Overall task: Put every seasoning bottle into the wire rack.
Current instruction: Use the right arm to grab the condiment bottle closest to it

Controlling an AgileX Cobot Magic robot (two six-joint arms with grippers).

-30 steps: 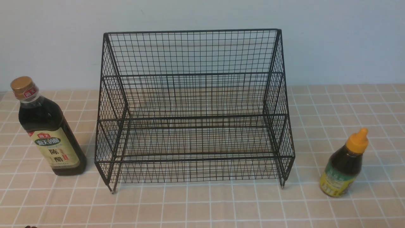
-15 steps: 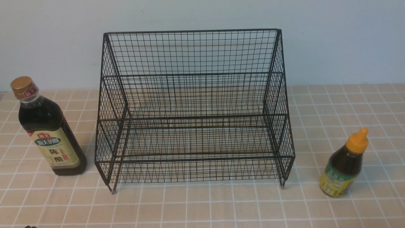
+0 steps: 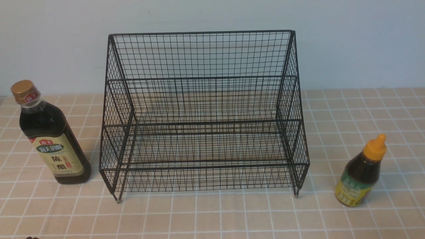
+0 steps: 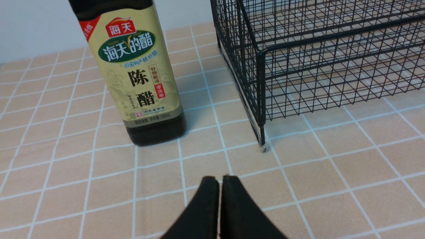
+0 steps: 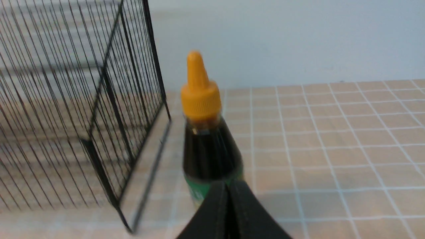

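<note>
Tall bottle (image 3: pixel 53 139) upright at frame left; short bottle (image 3: pixel 360 176) lower right; wire rack (image 3: pixel 202 99) centre, holds nothing. Left gripper (image 4: pixel 219 181) and right gripper (image 5: pixel 228 186) pinched closed, nothing held. Bottles likely rigid, smooth, liquid-heavy, slippery; grasp mid-body at label.

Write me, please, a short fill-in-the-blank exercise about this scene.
The tall bottle stands on the robot's ____ side of the wire rack. The short bottle has a nozzle cap coloured ____. The left pincer and right pincer are both ____.
Missing words: left; orange; shut.
</note>
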